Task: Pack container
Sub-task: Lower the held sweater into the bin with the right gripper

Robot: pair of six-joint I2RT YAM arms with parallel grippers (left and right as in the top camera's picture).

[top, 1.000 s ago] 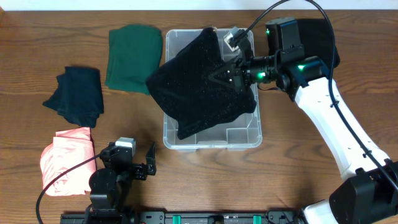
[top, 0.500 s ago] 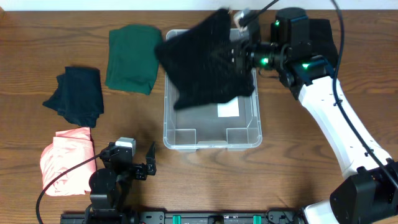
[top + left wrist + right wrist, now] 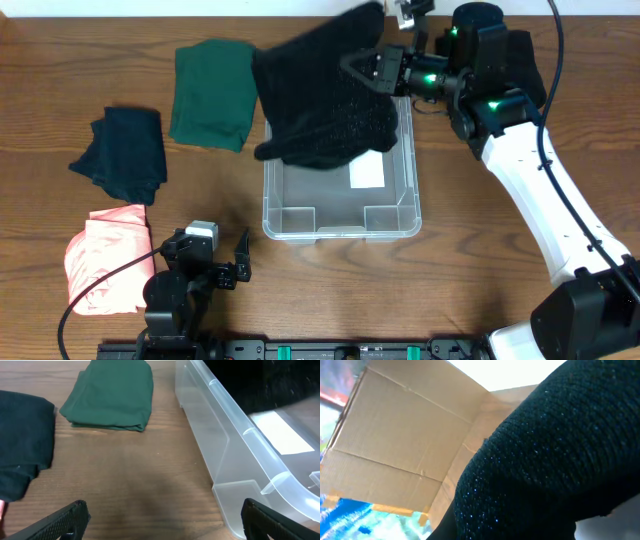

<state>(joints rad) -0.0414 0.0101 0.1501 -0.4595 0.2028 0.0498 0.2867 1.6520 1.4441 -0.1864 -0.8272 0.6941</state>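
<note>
right gripper [image 3: 385, 68] clamped on black knit garment [image 3: 320, 105], held over the clear container's [image 3: 340, 226] far end, top centre of frame. left gripper [image 3: 167, 522] wide open, empty, lower left.

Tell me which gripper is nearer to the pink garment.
Left. The left gripper is beside the pink garment; the right gripper is far off, holding the black garment.

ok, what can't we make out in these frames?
Overhead: the black knitted garment covers the far half of the clear plastic rectangular container; that floor is hidden.
Overhead: fingertips of the right gripper are buried in the garment.
Right wrist: the garment fills much of the frame; no container visible.
Left wrist: the frame edge cuts off the container's right side.
</note>
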